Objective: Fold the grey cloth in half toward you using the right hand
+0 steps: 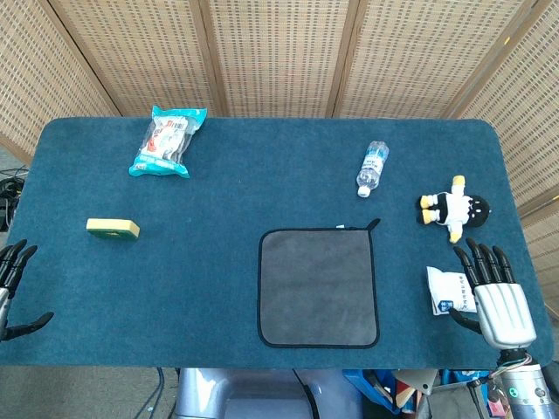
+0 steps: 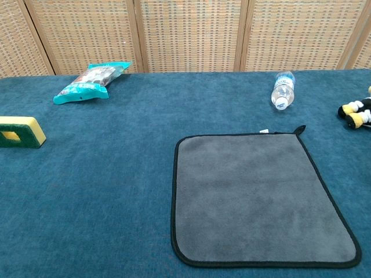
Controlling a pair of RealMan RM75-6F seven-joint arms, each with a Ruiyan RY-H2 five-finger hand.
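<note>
A flat grey square cloth with a black edge (image 1: 318,287) lies spread out on the dark blue-green felt table (image 1: 201,288). It sits near the front edge of the table, a bit right of the middle. It is not folded. A small black loop sticks out at its far right corner.

The right hand (image 1: 498,295) is silver with black fingers. It is at the front right of the table, well apart from the cloth. Its fingers are spread wide and it holds nothing. It rests over part of a small white packet with blue print (image 1: 445,291).

The left hand (image 1: 13,288) shows only at the left edge of the head view. Its black fingers are apart and nothing is in it.

A black, white and yellow soft toy (image 1: 454,208) lies just beyond the right hand. A clear plastic water bottle with a white cap (image 1: 372,168) lies on its side farther back. A teal snack bag (image 1: 168,141) lies at the far left. A yellow sponge with a green side (image 1: 113,229) lies near the left edge. Woven brown screens (image 1: 279,52) stand behind the table.
</note>
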